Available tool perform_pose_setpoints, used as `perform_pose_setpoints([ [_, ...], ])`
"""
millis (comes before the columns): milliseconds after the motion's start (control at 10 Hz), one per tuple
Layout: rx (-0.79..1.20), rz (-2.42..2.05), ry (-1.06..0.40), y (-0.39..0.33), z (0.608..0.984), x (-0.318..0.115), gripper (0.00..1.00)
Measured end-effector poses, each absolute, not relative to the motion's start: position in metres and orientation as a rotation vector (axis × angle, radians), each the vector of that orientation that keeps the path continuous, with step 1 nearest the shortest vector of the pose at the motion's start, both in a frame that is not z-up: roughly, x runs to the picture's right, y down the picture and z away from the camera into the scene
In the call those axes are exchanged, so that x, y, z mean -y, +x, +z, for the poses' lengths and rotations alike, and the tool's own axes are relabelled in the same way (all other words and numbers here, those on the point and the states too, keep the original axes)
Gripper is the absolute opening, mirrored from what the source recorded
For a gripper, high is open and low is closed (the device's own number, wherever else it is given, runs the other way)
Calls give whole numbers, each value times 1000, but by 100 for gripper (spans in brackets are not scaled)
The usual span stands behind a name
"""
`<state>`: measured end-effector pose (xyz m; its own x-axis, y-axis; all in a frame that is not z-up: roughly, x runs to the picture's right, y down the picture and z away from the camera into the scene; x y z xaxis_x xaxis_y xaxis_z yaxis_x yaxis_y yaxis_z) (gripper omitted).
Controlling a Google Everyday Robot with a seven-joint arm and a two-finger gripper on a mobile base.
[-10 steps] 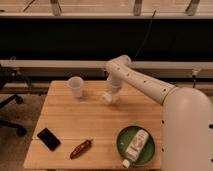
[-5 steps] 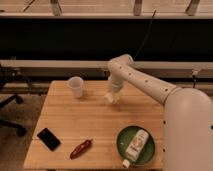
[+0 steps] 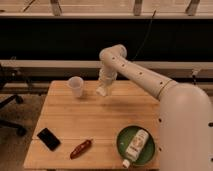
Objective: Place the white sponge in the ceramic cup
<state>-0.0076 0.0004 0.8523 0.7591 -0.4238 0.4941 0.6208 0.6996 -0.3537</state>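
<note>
1. My gripper (image 3: 103,90) hangs over the far edge of the wooden table (image 3: 100,125), just right of the small white tapered ceramic cup (image 3: 76,86).
2. It pinches the small off-white rectangular sponge (image 3: 102,91), lifted clear so it can pass above the cup rim.
3. The cup stands upright and apart from the gripper; the sponge is not yet inside.
4. Compared with half a second ago, my gripper is higher and closer to the cup.
</note>
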Motion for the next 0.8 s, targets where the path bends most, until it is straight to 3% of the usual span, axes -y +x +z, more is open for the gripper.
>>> perform_pose_setpoints([
  [800, 500, -821, -438, -111, 827, 29, 0],
])
